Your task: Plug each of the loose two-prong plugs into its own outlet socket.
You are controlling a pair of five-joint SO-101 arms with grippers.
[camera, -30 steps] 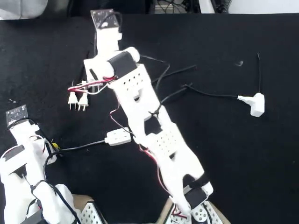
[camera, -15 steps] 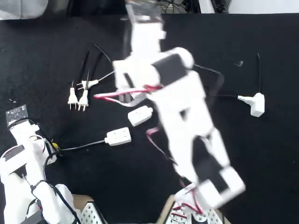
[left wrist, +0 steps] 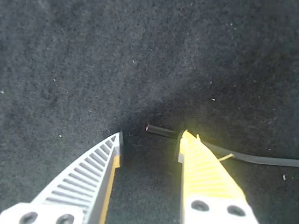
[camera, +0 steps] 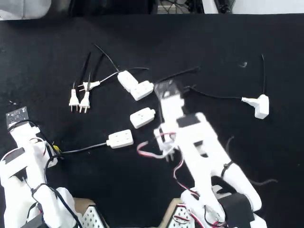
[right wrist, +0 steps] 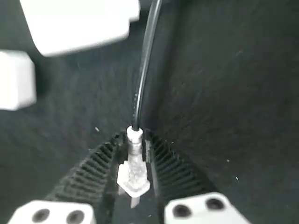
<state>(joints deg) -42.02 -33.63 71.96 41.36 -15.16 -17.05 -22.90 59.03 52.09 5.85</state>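
My right gripper (right wrist: 134, 156) is shut on a white two-prong plug (right wrist: 133, 173), whose black cord (right wrist: 145, 65) runs away past a white outlet socket (right wrist: 79, 22). In the high view this gripper (camera: 162, 88) sits in front and to the right of two sockets lying together (camera: 141, 90). Two more sockets (camera: 142, 117) (camera: 119, 138) lie nearer the arms. Three loose plugs (camera: 80, 101) rest at the far left. My left gripper (left wrist: 149, 140) stands open low over the cloth, straddling the cut end of a black cord (left wrist: 158, 130).
Another white socket (camera: 259, 106) with a black cord lies at the right. Black cords trail across the black cloth in the middle and back. The left arm (camera: 23, 161) stays at the near left corner.
The right arm swung from over the loose plugs at the far left, back across the table, to just right of the two nearer sockets in the middle. The left arm has not moved.
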